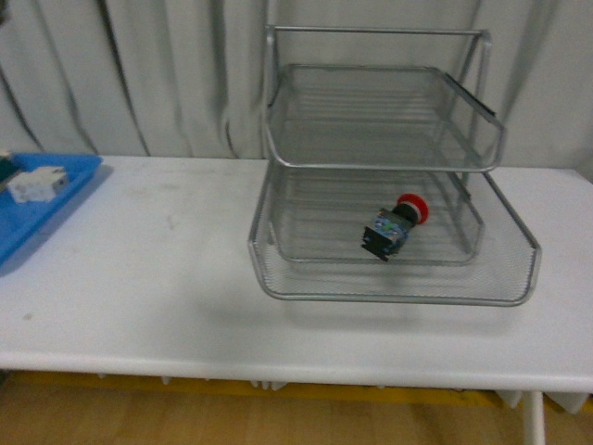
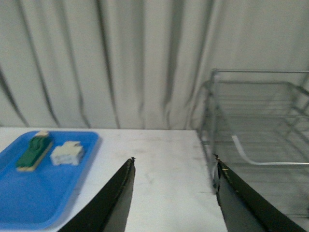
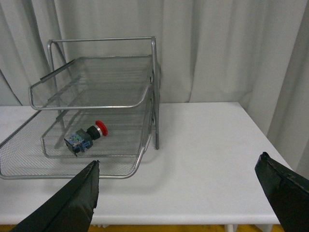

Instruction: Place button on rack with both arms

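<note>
- The two black fingers (image 2: 118,198) of the left gripper (image 2: 174,162) stand well apart with nothing between them; only bare white table top (image 2: 164,174) shows in the gap.
- The black fingers (image 3: 77,198) of the right gripper (image 3: 178,164) are spread wider and are also empty.
- Neither arm shows in the front view, so both seem to hang back from the work area, apart from everything.
- The small push button with a round red cap and a dark blocky body (image 1: 394,227) lies on its side inside the silver wire-mesh two-tier rack (image 1: 389,298), under the top tier. It appears to be in the bottom tray. Its cap points toward the back of the rack.
- In the right wrist view the button (image 3: 87,136) sits ahead of that gripper, inside the rack (image 3: 87,107) and clear of the fingers.
- Off to the left, a flat blue plastic tray (image 1: 56,209) holds a white blocky part (image 1: 37,183); the left wrist view also shows a green rectangular block (image 2: 34,152) beside it.
- Judgement: the placing looks done and the step in hand is the retreat. What remains is to keep both arms clear of the rack frame and bring them to rest.
</note>
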Available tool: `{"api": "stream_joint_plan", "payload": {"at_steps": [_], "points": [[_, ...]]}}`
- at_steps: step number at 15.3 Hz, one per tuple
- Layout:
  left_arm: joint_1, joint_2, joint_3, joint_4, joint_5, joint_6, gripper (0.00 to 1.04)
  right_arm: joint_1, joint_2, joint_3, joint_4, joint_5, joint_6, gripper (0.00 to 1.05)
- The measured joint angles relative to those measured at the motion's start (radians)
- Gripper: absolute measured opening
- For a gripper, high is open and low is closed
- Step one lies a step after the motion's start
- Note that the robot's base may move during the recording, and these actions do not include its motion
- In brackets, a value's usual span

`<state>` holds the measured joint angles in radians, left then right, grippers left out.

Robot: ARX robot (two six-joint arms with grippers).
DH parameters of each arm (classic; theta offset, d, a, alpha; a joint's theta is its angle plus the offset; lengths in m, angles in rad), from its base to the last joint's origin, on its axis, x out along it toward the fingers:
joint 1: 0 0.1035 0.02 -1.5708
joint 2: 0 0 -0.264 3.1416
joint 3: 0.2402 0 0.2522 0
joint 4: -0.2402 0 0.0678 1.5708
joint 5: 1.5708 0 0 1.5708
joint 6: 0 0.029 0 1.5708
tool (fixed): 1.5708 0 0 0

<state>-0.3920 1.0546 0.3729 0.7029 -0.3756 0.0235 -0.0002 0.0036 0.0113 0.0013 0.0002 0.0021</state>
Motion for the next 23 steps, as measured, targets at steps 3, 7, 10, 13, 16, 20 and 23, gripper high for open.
{"api": "stream_joint_plan", "payload": {"at_steps": [3, 7, 10, 13, 16, 20, 23], "points": [[0.329, -0.077, -0.154, 0.043, 0.317, -0.017, 0.13, 0.000, 0.000, 0.000, -0.005, 0.000, 0.000, 0.98], [0.389, -0.216, -0.253, -0.001, 0.375, -0.023, 0.02, 0.000, 0.000, 0.000, -0.005, 0.000, 0.000, 0.98], [0.389, -0.342, -0.301, -0.073, 0.375, -0.023, 0.02, 0.000, 0.000, 0.000, -0.005, 0.000, 0.000, 0.98], [0.389, -0.410, -0.320, -0.124, 0.375, -0.023, 0.02, 0.000, 0.000, 0.000, -0.005, 0.000, 0.000, 0.98], [0.389, -0.435, -0.357, -0.092, 0.376, -0.023, 0.02, 0.000, 0.000, 0.000, -0.005, 0.000, 0.000, 0.98], [0.389, -0.603, -0.364, -0.251, 0.375, -0.023, 0.02, 0.000, 0.000, 0.000, -0.004, 0.000, 0.000, 0.98], [0.389, -0.700, -0.364, -0.348, 0.375, -0.023, 0.02, 0.000, 0.000, 0.000, -0.005, 0.000, 0.000, 0.98]]}}
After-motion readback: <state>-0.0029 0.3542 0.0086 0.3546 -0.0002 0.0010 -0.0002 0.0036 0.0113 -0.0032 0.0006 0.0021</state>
